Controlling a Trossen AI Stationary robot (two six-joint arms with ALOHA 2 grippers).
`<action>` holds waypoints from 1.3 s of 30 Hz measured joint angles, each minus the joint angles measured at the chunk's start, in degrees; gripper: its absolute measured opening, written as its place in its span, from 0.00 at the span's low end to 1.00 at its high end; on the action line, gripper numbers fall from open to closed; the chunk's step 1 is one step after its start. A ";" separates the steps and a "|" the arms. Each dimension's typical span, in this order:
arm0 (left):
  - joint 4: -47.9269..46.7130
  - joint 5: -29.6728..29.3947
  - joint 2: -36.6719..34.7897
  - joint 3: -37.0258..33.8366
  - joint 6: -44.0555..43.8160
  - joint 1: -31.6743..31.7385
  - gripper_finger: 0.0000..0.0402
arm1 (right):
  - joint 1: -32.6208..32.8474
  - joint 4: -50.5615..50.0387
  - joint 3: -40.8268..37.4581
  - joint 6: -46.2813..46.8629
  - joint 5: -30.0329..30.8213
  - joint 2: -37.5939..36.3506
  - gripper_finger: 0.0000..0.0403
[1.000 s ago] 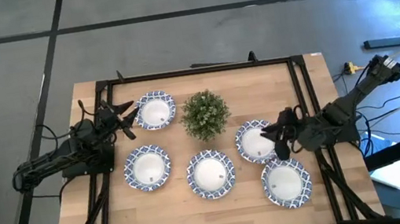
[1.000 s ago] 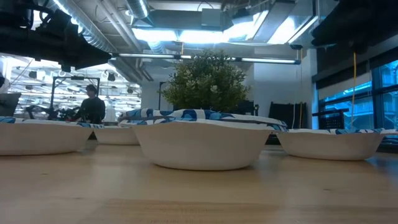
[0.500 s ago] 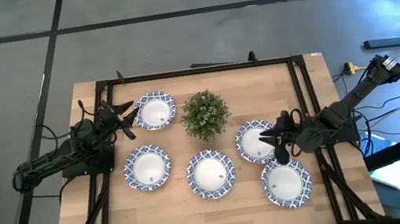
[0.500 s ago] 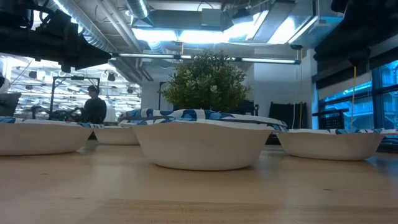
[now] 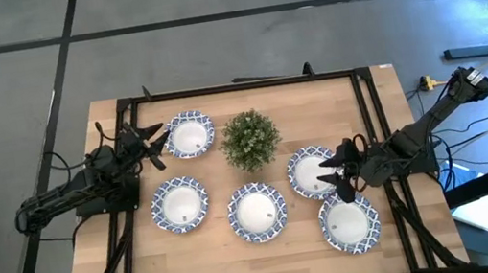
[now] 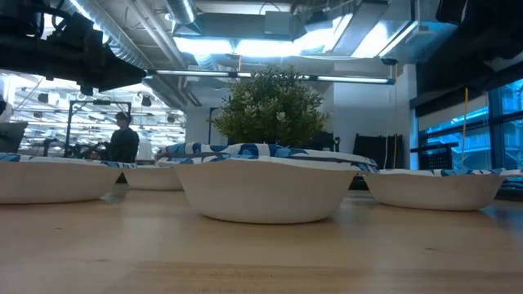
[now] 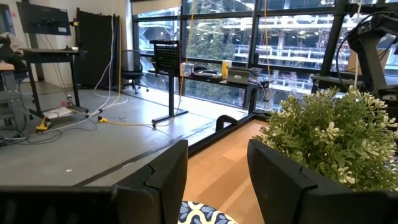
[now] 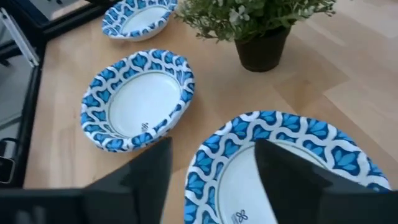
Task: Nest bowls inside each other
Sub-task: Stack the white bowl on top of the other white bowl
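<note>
Several blue-and-white rimmed bowls rest base down and apart on the wooden table: far left [image 5: 189,134], near left [image 5: 180,204], near middle [image 5: 256,212], right [image 5: 311,172], near right [image 5: 349,222]. My right gripper [image 5: 329,172] is open above the right bowl's right rim [image 8: 280,155]. The near middle bowl [image 8: 138,99] shows beyond it. My left gripper [image 5: 159,137] is open beside the far left bowl's left rim [image 7: 205,214], touching nothing.
A small green potted plant [image 5: 251,138] stands at the far middle of the table between the bowls; it also shows in the left wrist view [image 7: 336,137] and the low view [image 6: 274,106]. A black frame [image 5: 237,86] runs round the table top.
My right gripper has shifted slightly over the right bowl's right rim and turned a little. The bowls and the plant have stayed where they were.
</note>
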 joint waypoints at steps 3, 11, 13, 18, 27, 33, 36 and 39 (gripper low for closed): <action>0.00 0.00 -0.01 0.00 -0.04 0.01 0.40 | 0.00 2.36 0.00 0.17 -1.38 0.00 0.66; 0.00 0.00 -0.01 0.00 -0.07 -0.01 0.40 | -0.01 8.53 0.00 0.25 -3.38 0.00 0.70; 0.00 0.00 0.00 0.00 -0.05 0.00 0.40 | -0.49 7.79 0.02 0.29 -3.19 0.00 0.70; 0.00 0.00 -0.01 0.00 -0.21 0.01 0.40 | -3.70 -5.54 0.02 4.93 -3.63 0.00 0.70; 0.00 0.00 -0.01 0.00 -2.86 0.01 0.40 | -10.28 -24.61 0.02 16.67 -11.72 0.03 0.70; 0.00 0.00 -0.01 0.00 -2.89 0.01 0.40 | -15.20 -29.23 0.02 19.48 -16.46 0.53 0.70; 0.00 -0.01 -0.01 0.00 -2.89 0.00 0.40 | -16.58 -29.97 0.03 19.70 -16.98 0.76 0.70; 0.00 -0.01 -0.01 0.00 -2.89 0.01 0.40 | -17.72 -30.41 0.04 19.71 -18.18 1.48 0.70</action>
